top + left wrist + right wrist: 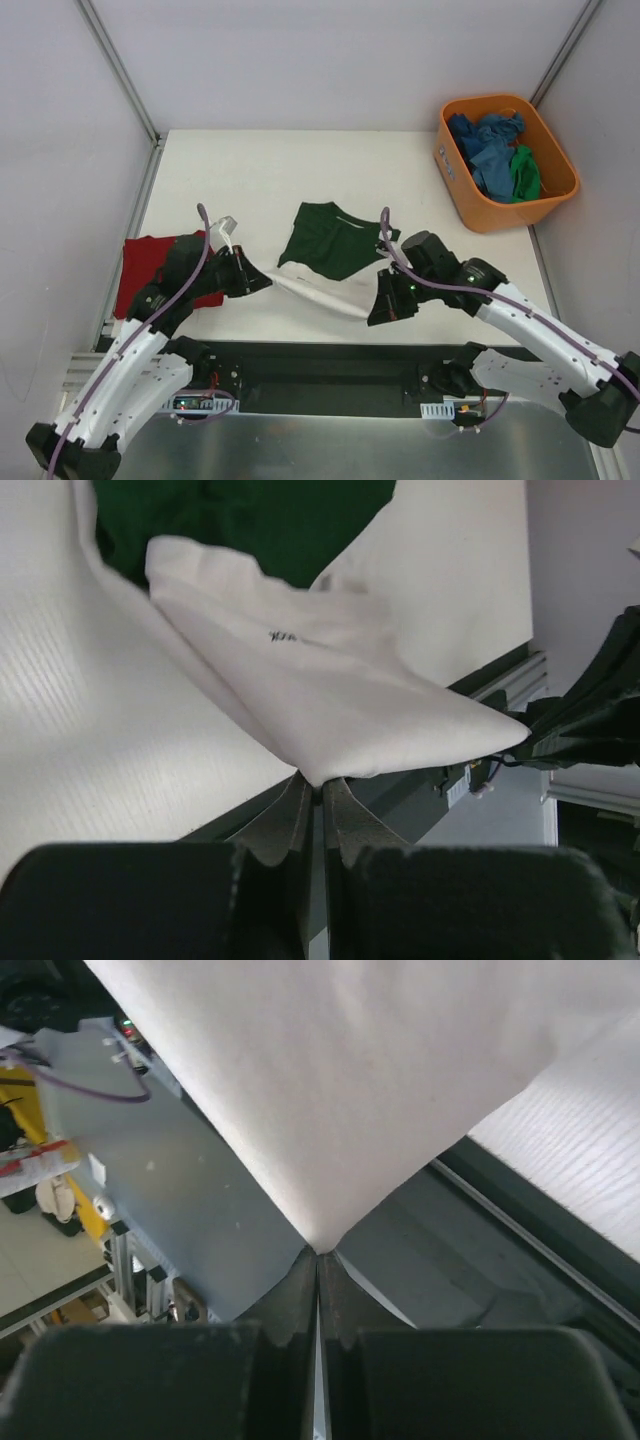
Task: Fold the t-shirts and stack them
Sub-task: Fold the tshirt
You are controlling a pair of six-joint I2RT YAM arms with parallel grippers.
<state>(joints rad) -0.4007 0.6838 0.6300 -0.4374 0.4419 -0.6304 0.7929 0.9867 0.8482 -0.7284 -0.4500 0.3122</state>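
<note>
**Inspector:** Surface and surroundings?

**Assessor:** A white table (pixel 260 160), closed in by pale panel walls. The arm bases sit at its near edge.

**Inspector:** Left gripper?

**Assessor:** The left gripper (pixel 318 785) is closed. Its fingers pinch one near corner of the white and green t-shirt (pixel 330 240), and the white cloth fans up from the fingertips. Small black lettering shows on it.

**Inspector:** Right gripper?

**Assessor:** The right gripper (pixel 318 1255) is also closed, clamped on the other near white corner of the same shirt. The white edge spans between the two grippers close to the table's front. The dark green part lies flat on the table just beyond it.

**Inspector:** Other items, relative to that shirt?

**Assessor:** The dark red t-shirt (pixel 140 265) lies flat to its left, past the left gripper and partly hidden by that arm. The orange tub (pixel 480 200) stands to its right and farther back, well apart. Bunched inside the tub are blue t-shirts (pixel 490 150) and a green t-shirt (pixel 525 175).
</note>
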